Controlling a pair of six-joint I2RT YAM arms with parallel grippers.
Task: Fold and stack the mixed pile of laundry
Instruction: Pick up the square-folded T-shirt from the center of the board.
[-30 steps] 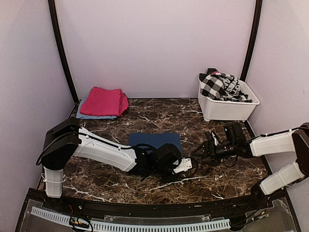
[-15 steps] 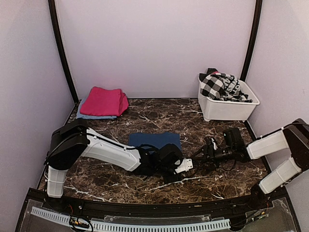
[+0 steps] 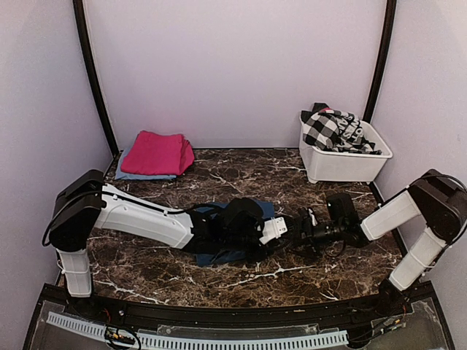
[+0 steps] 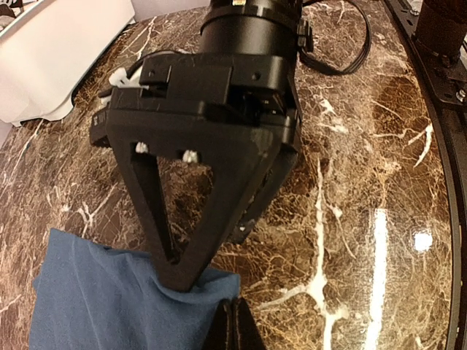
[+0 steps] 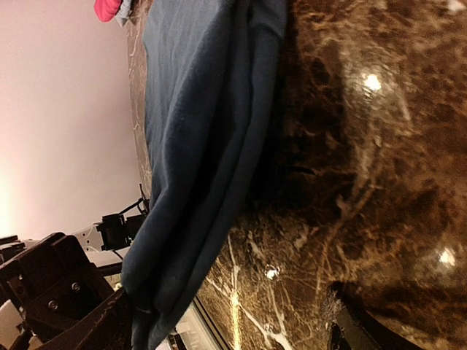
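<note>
Marble table (image 3: 219,171): one navy sheet (image 4: 95,292), one pink cloth (image 3: 157,152), one white tub (image 3: 343,164).

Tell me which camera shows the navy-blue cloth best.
The right wrist view: the navy-blue cloth fills much of the frame, its folded layers and edges clear. The left wrist view shows only part of it, pinched in the left gripper. In the top view the left arm hides most of it, leaving small patches.

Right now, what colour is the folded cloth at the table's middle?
Navy blue cloth, clearest in the right wrist view.
</note>
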